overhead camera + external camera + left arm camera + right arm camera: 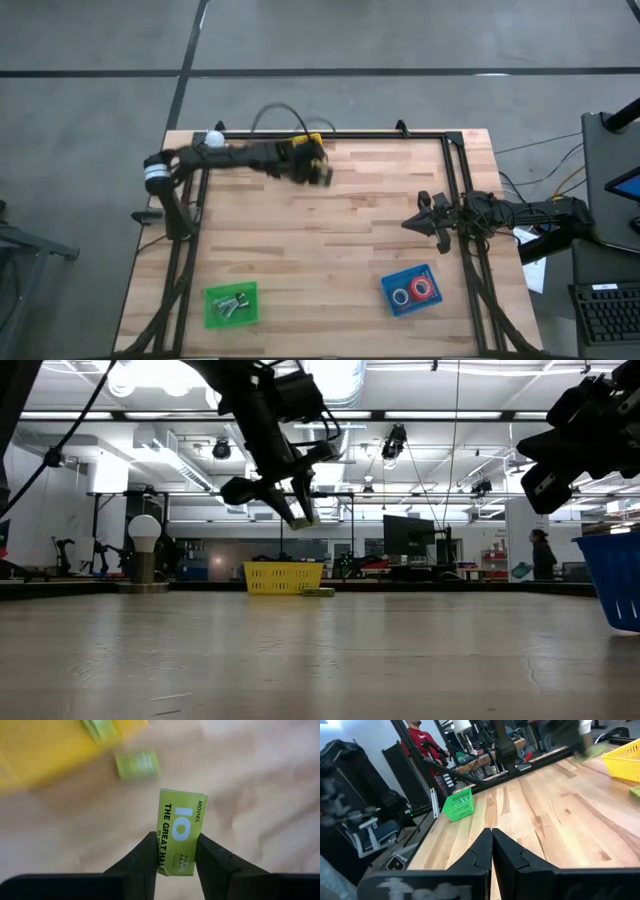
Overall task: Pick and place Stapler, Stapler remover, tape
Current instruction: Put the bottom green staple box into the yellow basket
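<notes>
I have the left gripper clamped on a green staple box, lifted clear above the yellow basket for carrying; the right gripper waits pressed together.

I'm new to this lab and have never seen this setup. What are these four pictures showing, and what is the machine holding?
It is a robot with two dark arms at a wooden table, each ending in a two-finger gripper. One picture looks straight down from above, one looks level across the tabletop, and two come from cameras on the arms' wrists.

The left gripper is raised over the far side of the table and pinches a small green box between its fingers. Near it stands a yellow basket, with another small green box lying beside it.

The right gripper waits shut at the table's right edge, holding nothing.

At the near side are a green basket with small metal items in it and a blue basket with two tape rolls.
</notes>
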Tool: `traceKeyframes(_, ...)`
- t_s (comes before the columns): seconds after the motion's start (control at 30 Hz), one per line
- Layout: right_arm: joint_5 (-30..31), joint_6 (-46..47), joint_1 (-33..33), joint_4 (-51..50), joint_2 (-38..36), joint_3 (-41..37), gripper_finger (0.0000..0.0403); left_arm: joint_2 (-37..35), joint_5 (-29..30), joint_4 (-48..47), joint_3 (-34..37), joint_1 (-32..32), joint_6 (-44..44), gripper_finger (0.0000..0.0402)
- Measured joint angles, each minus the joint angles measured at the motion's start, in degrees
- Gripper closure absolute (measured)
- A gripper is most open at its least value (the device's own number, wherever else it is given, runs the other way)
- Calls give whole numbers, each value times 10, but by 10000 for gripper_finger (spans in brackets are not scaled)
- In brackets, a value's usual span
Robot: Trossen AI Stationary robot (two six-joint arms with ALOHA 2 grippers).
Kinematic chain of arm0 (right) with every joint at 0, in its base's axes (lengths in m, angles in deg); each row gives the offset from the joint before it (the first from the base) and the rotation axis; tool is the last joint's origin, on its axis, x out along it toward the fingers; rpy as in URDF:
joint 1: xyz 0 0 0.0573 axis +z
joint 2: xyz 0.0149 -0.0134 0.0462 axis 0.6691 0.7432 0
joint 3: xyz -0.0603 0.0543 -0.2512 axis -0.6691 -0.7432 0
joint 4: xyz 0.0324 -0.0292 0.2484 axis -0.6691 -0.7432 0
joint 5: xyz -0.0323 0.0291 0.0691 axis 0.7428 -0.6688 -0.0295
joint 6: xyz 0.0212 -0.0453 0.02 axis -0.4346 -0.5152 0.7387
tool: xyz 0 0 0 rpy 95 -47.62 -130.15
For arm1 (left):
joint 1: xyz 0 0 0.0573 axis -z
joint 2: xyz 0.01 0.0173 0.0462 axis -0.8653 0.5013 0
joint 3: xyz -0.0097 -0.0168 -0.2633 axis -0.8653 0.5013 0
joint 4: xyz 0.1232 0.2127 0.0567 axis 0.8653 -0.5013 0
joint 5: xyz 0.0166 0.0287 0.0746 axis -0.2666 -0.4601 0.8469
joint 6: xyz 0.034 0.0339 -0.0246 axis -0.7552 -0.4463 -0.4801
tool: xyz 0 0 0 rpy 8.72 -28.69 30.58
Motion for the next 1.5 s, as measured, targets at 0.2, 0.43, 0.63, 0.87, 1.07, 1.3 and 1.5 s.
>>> traceKeyframes(0.2, -1, 0, 0, 0, 0, 0, 394, 0, -1, 6, -27, -117, -18, 287)
traceKeyframes(0.43, -1, 0, 0, 0, 0, 0, 394, 17, 11, 39, -22, -184, 51, 287)
traceKeyframes(0.63, -1, 0, 0, 0, 0, 0, 394, 55, 11, 57, -22, -175, 99, 287)
traceKeyframes(0.87, -1, 0, 0, 0, 0, 0, 394, 82, 32, 84, -25, -172, 135, 283)
traceKeyframes(1.07, -1, 0, 0, 0, 0, 0, 394, 97, 36, 68, -22, -170, 167, 285)
traceKeyframes(1.3, -1, 0, 0, 0, 0, 0, 394, 117, 18, 61, -22, -167, 178, 263)
traceKeyframes(1.5, -1, 0, 0, 0, 0, 0, 394, 119, 14, 60, -24, -167, 178, 238)
